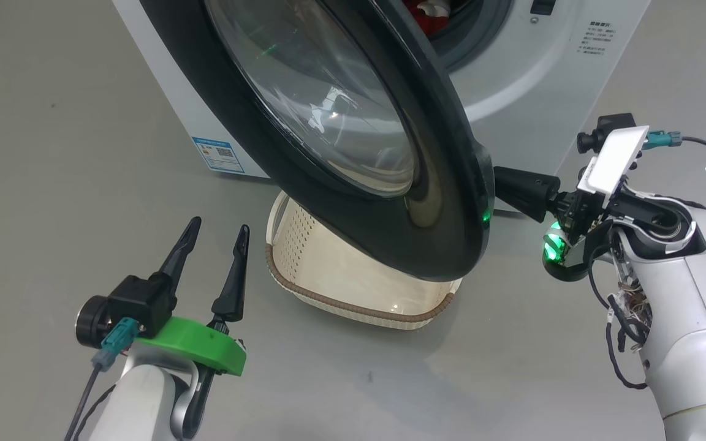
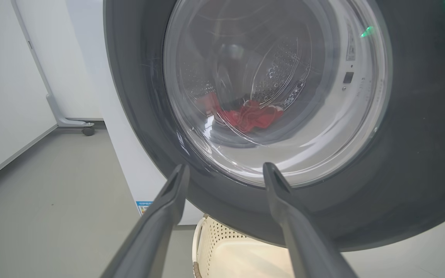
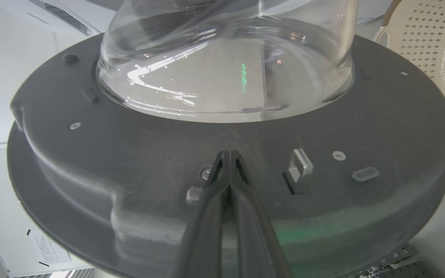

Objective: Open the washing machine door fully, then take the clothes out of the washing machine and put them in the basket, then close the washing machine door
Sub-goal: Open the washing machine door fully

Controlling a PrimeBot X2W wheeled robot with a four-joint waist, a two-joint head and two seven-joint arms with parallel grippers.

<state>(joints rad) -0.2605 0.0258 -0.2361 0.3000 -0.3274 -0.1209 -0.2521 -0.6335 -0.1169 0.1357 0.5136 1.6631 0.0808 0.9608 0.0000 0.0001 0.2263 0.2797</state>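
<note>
Lower left of the head view: left pincer (image 1: 220, 225), spread wide, holding nothing, aimed at the outer face of the door (image 1: 451, 233).

Just beyond, centre of frame: basket (image 1: 353, 309) on the floor (image 1: 53, 184), empty, half tucked under the door. Door only part open, hanging out over the basket.

Right of centre: right pincer (image 3: 228, 159), shut tight, gripping nothing, tips set against the door's inner face beside the latch (image 3: 298, 170), seemingly to push it wider.

Top of frame: machine (image 1: 512, 86), with clothes (image 1: 425, 13) lying red inside, not yet taken out.

Likely trouble, as a judgement only:
- Slipping of the shut tips along the smooth, sloped inner face, from pushing off-square. Then a lost push, or a scrape into the glass (image 3: 226, 69).
- Knocking of the swinging door into the left pincer, from parking so near the outer face.
- Shoving of the basket by the door's lower rim, from standing right under the sweep.
- Fouling of an arm on a half-open door when reaching in for the clothes.
</note>
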